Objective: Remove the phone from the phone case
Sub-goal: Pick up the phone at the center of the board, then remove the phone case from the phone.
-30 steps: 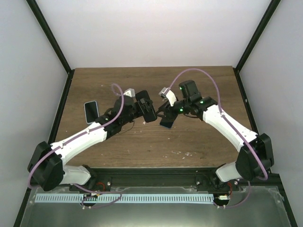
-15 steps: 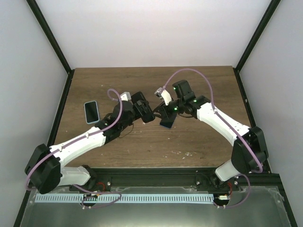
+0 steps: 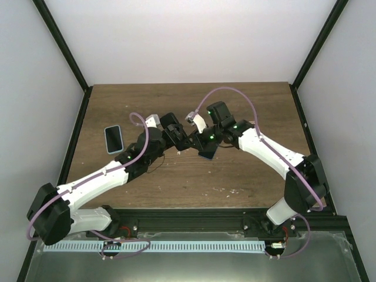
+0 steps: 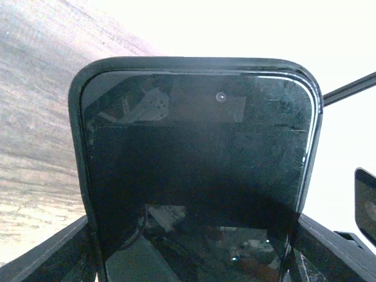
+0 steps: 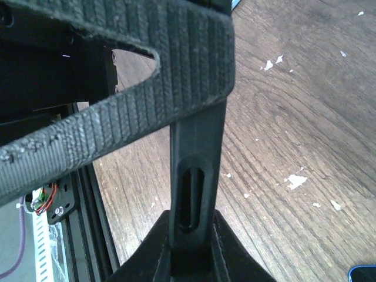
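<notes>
Squarely between left gripper (image 4: 194,252) jaws — phone (image 4: 194,164); case (image 5: 197,147) edge in right gripper (image 5: 189,258)

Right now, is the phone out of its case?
No: the left wrist view shows the black rim of the case wrapping the phone along its top and both sides.
</notes>
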You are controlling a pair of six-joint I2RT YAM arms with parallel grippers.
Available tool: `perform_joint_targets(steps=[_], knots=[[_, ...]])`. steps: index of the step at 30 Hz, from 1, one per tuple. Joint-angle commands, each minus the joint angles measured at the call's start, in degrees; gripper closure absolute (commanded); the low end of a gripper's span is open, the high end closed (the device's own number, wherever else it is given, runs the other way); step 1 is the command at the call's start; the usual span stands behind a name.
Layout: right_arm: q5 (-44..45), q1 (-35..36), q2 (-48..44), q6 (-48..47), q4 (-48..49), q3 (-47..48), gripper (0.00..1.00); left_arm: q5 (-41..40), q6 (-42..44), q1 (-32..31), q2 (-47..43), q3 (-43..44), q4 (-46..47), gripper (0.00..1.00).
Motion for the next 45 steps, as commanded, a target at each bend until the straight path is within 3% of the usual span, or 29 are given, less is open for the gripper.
perform_joint_targets(steps=[1,2,3,8,12,13,18,22,26,32,41,45], knots=[[-1.53,0.05,-0.94,1.73,0.36,2.58,0.99,3.48,8.18,-0.18,-1.98,1.06,8.5,0.14],[-1.88,-0.14,-1.03,1.17,-0.48,2.62,0.99,4.56,10.28,-0.12,-2.38,0.69,9.74,0.04],[-2.25,-0.6,-1.26,0.69,-1.38,2.79,0.99,5.61,12.26,-0.13,-2.9,0.09,11.01,0.01],[-9.42,-7.83,-6.4,-2.49,-3.82,0.47,0.99,16.67,20.19,4.08,-8.71,-4.63,12.1,0.0],[-20.83,-12.05,-11.32,-12.25,-7.92,-1.27,0.99,34.92,20.5,11.48,-14.49,-14.14,24.98,0.06],[-27.32,-12.13,-14.06,-16.67,-10.36,-3.19,0.99,42.99,21.39,13.05,-16.19,-17.42,30.06,0.09],[-33.87,-12.08,-19.64,-13.5,-6.55,-10.48,0.99,56.7,22.04,13.34,-13.42,-13.76,29.45,0.22],[-37.37,-12.09,-20.18,-13.72,-6.47,-12.01,0.99,60.36,17.42,13.39,-9.38,-11.81,33.58,0.31],[-38.18,-12.08,-20.99,-13.39,-5.63,-13.15,0.99,64.64,11.2,13.14,-3.61,-9.63,41.1,0.47],[-37.23,-12.08,-22.29,-11.56,-4.59,-13.86,0.99,64.1,5.73,12.58,0.52,-10.37,51.31,0.64],[-36.18,-12.04,-21.12,-6.01,-1.49,-14.09,0.99,63.0,11.68,9.6,-1.36,-6.71,41.48,0.77],[-36.79,-12.09,-20.1,-5.18,-1.3,-13.75,0.99,62.3,14.66,8.28,-2.01,-4.73,35.63,0.91]])
